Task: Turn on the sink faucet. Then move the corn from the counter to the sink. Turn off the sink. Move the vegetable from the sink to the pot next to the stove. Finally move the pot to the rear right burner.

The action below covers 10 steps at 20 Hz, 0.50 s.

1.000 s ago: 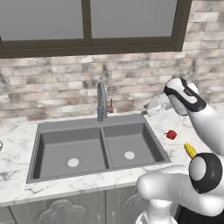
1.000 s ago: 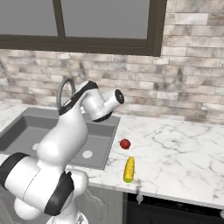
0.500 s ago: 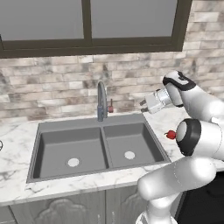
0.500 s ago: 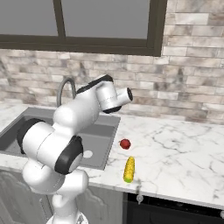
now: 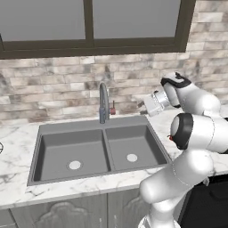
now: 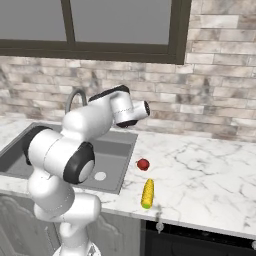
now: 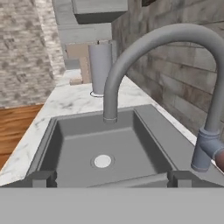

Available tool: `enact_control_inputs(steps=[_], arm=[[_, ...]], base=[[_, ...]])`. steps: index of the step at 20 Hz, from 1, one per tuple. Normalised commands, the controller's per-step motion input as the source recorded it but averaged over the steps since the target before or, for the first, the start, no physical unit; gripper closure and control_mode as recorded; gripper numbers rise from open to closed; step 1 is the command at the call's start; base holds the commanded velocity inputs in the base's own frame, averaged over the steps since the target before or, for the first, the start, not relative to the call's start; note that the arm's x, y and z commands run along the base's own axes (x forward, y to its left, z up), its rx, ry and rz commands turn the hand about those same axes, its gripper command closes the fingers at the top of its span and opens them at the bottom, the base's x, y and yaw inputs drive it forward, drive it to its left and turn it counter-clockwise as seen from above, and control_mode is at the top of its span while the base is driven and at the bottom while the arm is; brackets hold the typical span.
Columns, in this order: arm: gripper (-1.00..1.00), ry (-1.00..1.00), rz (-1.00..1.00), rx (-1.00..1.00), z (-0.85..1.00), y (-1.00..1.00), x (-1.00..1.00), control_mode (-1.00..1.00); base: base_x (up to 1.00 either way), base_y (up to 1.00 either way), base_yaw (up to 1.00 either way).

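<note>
Matt grey metal faucet [image 7: 144, 48], matt dark sink [image 5: 89, 153], glossy veined marble counter [image 6: 200, 165]

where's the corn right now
In the right base view the corn lies on the counter to the right of the sink, near the front edge, just in front of a small red object.

Count on bench: one sink faucet [image 5: 103, 101], one double-basin sink [image 5: 99, 149] with two drains, one corn [image 6: 147, 193], one small red object [image 6: 143, 164], one counter [image 6: 200, 172], one grey cylinder [image 7: 100, 68]

faucet spout [image 7: 144, 48] across open sink [image 7: 144, 144]
</note>
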Motion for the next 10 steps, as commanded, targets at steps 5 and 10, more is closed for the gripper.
enact_control_inputs(steps=[5, 10], arm=[[-1.0, -0.01, 0.0, 0.0, -0.01, 0.26, 0.24, -1.0], [-1.0, -0.08, 0.0, 0.01, -0.08, 0.1, 0.31, -1.0]], base=[[0.0, 0.0, 0.0], [0.0, 0.0, 0.0]])
